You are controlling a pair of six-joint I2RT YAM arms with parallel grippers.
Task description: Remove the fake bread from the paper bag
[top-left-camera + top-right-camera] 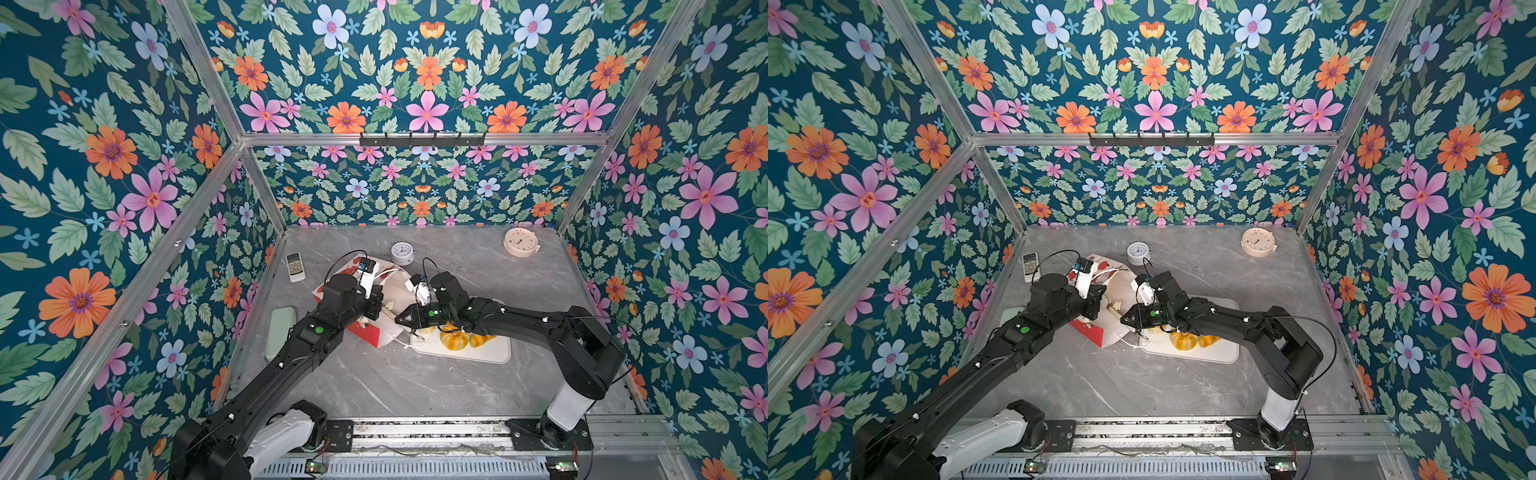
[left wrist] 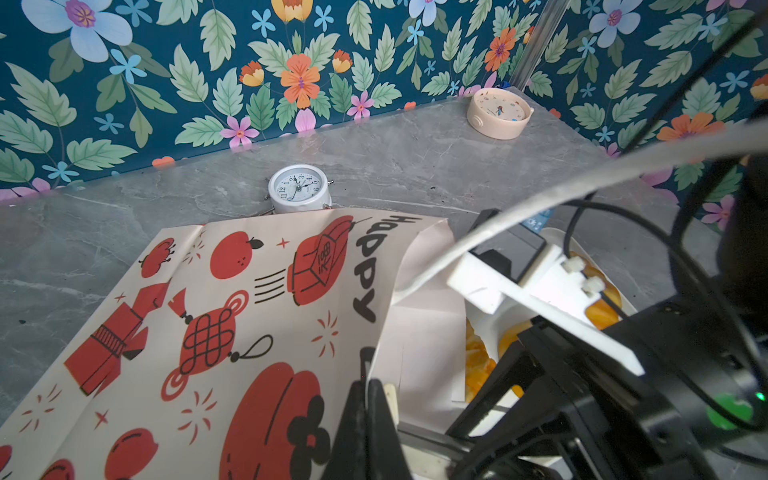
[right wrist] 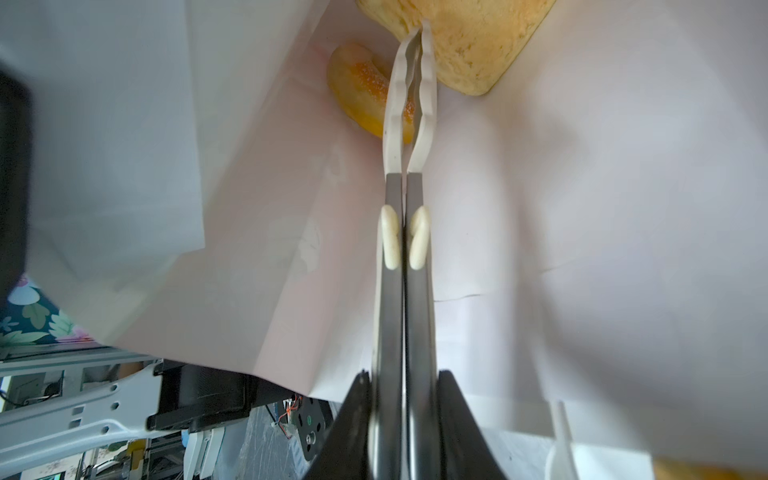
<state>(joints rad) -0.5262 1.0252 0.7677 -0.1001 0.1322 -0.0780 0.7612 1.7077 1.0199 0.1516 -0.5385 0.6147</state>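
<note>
Closest to us, in the right wrist view, our right hand (image 3: 405,384) is pressed together on a pair of metal tongs (image 3: 395,316). Its black jaws flank the two steel arms, which lie almost against each other. The tongs reach deep into the paper bag (image 3: 582,208), with white paper all round them. Their white scalloped tips (image 3: 428,83) meet at the edge of a pale yellow pastry (image 3: 469,41) at the bag's far end. Whether they truly nip it, we cannot tell. Just beside that pastry, behind the tips, lies a small oblong bun with an orange speckled top.

From the left wrist view we see our left hand (image 2: 368,415) pinching the rim of the bag's mouth, where the red-printed outside meets the white lining.

Seen in a top view, the bag lies on its side near the middle of the bench (image 1: 374,386), its mouth turned toward the right arm. Just beside the mouth sits a flat white tray (image 1: 494,353). On it, partly under the right arm, are a fluted bun (image 1: 455,340) and another golden piece (image 1: 482,340).

Just beyond the bag, toward the far edge, we find a white alarm clock (image 1: 402,252). A cream round clock (image 1: 520,242) lies in the far right corner, and a remote control (image 1: 295,267) lies by the left edge.
</note>
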